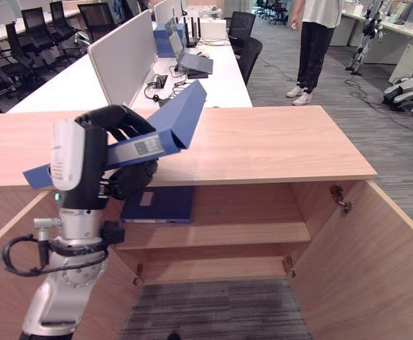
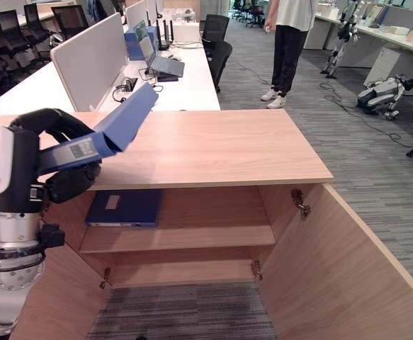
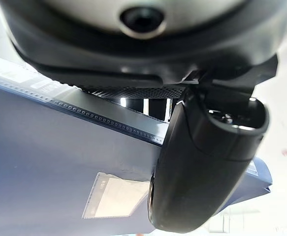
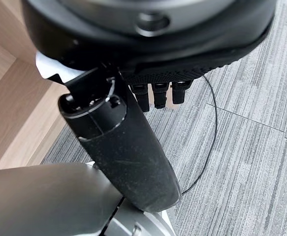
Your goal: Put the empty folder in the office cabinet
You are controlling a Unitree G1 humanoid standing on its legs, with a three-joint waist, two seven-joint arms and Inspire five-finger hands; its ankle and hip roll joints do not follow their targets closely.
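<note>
My left hand (image 1: 114, 134) is raised in front of the open office cabinet (image 1: 263, 145), level with its wooden top. Its fingers and thumb (image 3: 202, 167) are curled round a blue folder (image 1: 174, 117) near the spine, which bears a white label. The folder tilts up and away over the cabinet's left part. A second blue folder (image 1: 160, 205) lies flat on the upper shelf (image 1: 252, 232) inside, at the left. My right hand (image 4: 118, 152) hangs low over grey carpet beside the cabinet's wooden side, fingers (image 4: 155, 96) relaxed and holding nothing.
The cabinet's right door (image 1: 380, 269) stands wide open, and the left door (image 1: 1, 283) is open too. Behind the cabinet runs a white desk (image 1: 71, 81) with a partition, a laptop and cables. A person (image 1: 316, 42) stands on the carpet at the back right, near robot dogs (image 1: 408, 88).
</note>
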